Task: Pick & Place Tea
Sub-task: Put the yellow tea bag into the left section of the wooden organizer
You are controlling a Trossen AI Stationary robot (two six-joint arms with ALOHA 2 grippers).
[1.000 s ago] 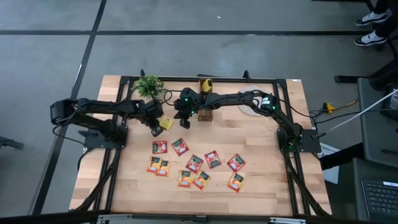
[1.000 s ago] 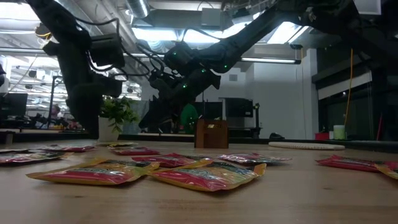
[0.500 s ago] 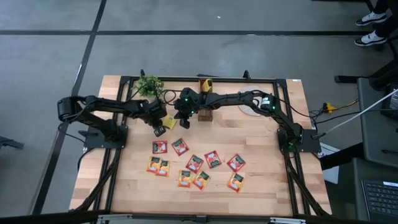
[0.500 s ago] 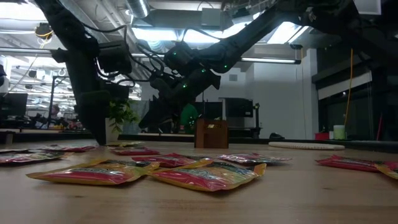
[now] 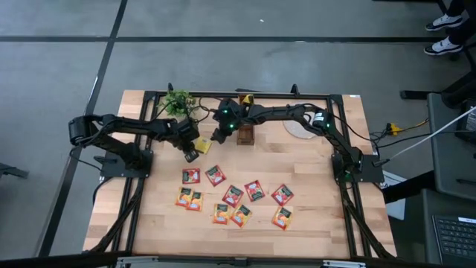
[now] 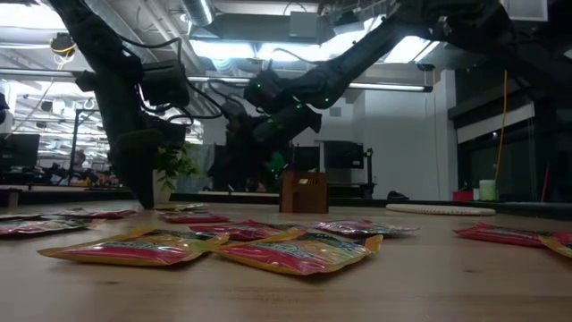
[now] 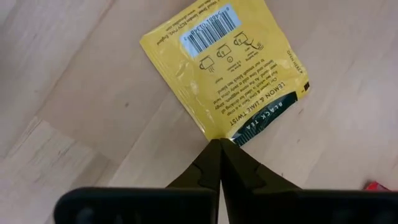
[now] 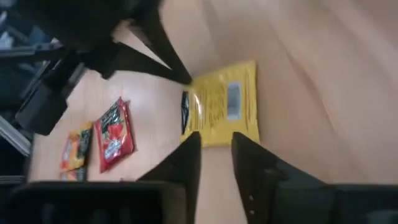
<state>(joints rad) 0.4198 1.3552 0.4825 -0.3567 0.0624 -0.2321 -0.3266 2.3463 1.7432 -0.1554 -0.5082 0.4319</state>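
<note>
On the wooden table (image 5: pixel 312 193), yellow sachet (image 7: pixel 227 68) pinched at left hand's (image 7: pixel 219 148) fingertips.

The worktop (image 5: pixel 312 193) is evenly lit from overhead, with only soft shadows cast. In the low view, glare is given off by ceiling lights (image 6: pixel 223 46), the arms are silhouetted, and the nearest sachets (image 6: pixel 295 253) are fairly sharp.
</note>
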